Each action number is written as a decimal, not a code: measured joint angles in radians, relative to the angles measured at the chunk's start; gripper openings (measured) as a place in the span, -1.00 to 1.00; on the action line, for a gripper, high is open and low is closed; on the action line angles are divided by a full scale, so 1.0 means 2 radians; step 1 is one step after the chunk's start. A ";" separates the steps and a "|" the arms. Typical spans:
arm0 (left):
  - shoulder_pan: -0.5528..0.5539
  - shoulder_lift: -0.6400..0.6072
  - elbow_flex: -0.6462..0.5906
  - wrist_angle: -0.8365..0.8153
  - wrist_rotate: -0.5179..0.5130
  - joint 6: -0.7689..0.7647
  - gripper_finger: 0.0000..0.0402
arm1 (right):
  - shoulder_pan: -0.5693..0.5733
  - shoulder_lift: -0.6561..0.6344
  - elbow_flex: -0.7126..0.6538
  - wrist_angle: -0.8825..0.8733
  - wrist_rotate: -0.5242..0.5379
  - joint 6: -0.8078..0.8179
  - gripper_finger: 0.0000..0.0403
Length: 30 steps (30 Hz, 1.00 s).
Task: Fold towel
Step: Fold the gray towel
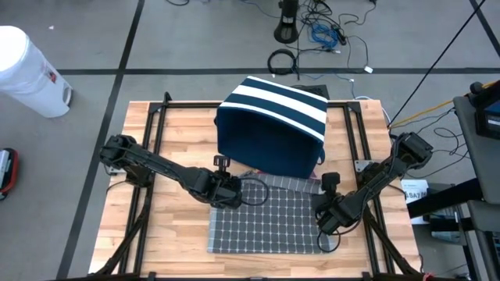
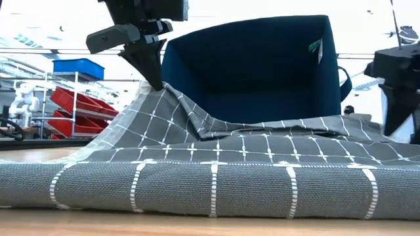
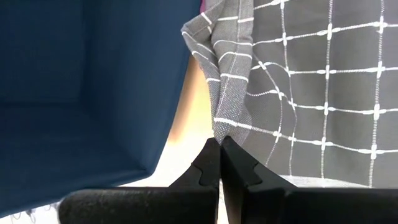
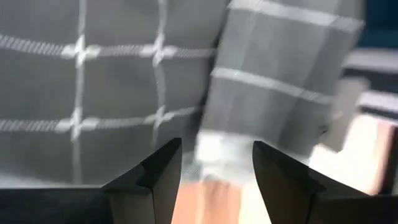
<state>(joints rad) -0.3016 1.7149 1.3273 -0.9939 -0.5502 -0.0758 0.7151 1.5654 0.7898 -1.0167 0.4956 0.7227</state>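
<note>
A grey towel (image 1: 266,222) with a white grid lies on the wooden table (image 1: 164,242), near its front middle. My left gripper (image 1: 237,197) is shut on the towel's far left part and holds it raised. My right gripper (image 1: 322,224) stands open at the towel's right edge. In the right wrist view its fingers straddle a strip of that edge (image 4: 214,149); I cannot tell whether they touch it. A dark blue fabric bin (image 1: 273,125) with white stripes stands just behind the towel. My left gripper pinches the towel's far left edge (image 3: 227,121) between its two shut fingers, slanting down from the table's left. The cloth is gathered into a fold there and rises to a peak (image 2: 161,88) under the fingers. The rest of the towel lies on the table.
The blue bin (image 2: 256,65) lies on its side, its opening toward the near edge, close behind both grippers. Bare wood shows left and right of the towel. On the floor beyond the table stand a white bucket (image 1: 31,70) and loose cables (image 1: 312,35).
</note>
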 joint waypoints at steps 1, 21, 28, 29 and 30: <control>0.000 0.000 0.000 0.002 0.002 0.000 -1.00 | 0.000 0.000 0.000 0.002 0.014 0.000 -0.09; -0.017 -0.004 -0.001 0.024 -0.030 0.026 -1.00 | -0.006 0.038 0.046 0.110 0.190 -0.025 -0.09; -0.034 -0.057 -0.001 0.058 -0.068 0.028 -1.00 | -0.026 0.064 0.048 0.194 0.190 -0.111 -0.09; -0.035 -0.067 -0.001 0.068 -0.069 0.028 -1.00 | -0.029 0.072 0.048 0.195 0.196 -0.113 -0.09; -0.037 -0.077 -0.001 0.076 -0.069 0.028 -1.00 | -0.032 0.079 0.048 0.197 0.202 -0.115 -0.09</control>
<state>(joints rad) -0.3748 1.5600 1.3262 -0.8429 -0.6888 -0.0208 0.6501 1.7238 0.8852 -0.6217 0.8993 0.4933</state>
